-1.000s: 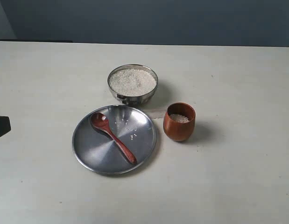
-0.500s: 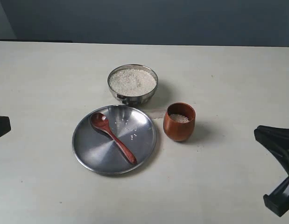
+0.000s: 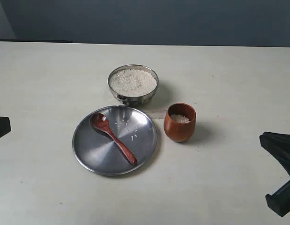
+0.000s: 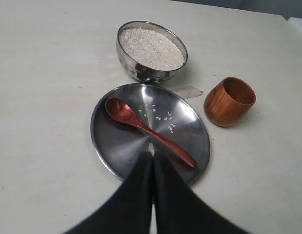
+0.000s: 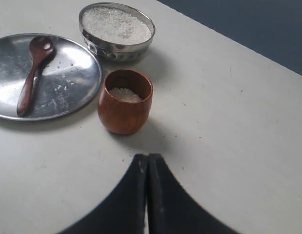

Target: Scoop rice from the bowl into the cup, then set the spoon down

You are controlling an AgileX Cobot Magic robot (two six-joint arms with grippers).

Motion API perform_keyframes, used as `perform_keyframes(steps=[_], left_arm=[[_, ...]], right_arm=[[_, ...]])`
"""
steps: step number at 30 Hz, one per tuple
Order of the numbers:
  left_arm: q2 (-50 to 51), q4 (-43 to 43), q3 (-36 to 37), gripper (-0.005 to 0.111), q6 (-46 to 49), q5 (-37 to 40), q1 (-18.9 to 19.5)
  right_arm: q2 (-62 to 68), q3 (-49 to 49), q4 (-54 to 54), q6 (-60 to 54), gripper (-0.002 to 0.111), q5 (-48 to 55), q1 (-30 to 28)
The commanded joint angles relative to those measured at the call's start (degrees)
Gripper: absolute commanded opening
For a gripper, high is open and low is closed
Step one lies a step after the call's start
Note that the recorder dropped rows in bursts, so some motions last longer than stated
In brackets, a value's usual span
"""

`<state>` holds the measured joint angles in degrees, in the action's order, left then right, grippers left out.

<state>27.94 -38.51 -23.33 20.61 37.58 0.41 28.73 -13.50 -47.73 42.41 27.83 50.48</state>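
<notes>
**Operator:** Where is the spoon, and how do the jaws stand?

**Spotter:** Your spoon point(image 3: 113, 138) lies hollow-up on the steel plate point(image 3: 88, 152), with a few loose grains point(image 3: 133, 137) beside it. The bowl point(image 3: 133, 96), just past the plate's far rim, is full of rice point(image 3: 133, 80). Both pairs of jaws are pressed together on nothing. Your left gripper point(image 4: 151, 157) aims at the plate, your right gripper point(image 5: 147, 157) at the cup point(image 5: 124, 101).

**Operator:** Anything in the cup?

**Spotter:** Your right wrist view shows a little rice at its bottom. Your left wrist view catches only its inner wall. The exterior view gives you just a dark sliver point(image 3: 1, 127) at the left edge and the right arm point(image 3: 279, 173) cut off at the right. Your right gripper's closed fingertips show there.
</notes>
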Motion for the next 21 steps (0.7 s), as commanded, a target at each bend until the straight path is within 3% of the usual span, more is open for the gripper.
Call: perform_keyframes(steps=[1, 10, 16, 21], left_arm=[[0.22, 0.12, -0.34, 0.0, 0.05, -0.1, 0.07], [0.22, 0.12, -0.34, 0.0, 0.05, -0.1, 0.07], [0.22, 1.32, -0.34, 0.0, 0.05, -0.1, 0.07], [0.22, 1.42, -0.34, 0.0, 0.05, -0.1, 0.07]], right_arm=[[-0.37, 0.15, -0.17, 0.13, 0.0, 0.21, -0.16], [-1.38, 0.15, -0.17, 0.13, 0.0, 0.21, -0.6], [-5.79, 0.15, 0.02, 0.13, 0.0, 0.09, -4.81], [-11.35, 0.15, 6.22, 2.47, 0.0, 0.09, -9.51]])
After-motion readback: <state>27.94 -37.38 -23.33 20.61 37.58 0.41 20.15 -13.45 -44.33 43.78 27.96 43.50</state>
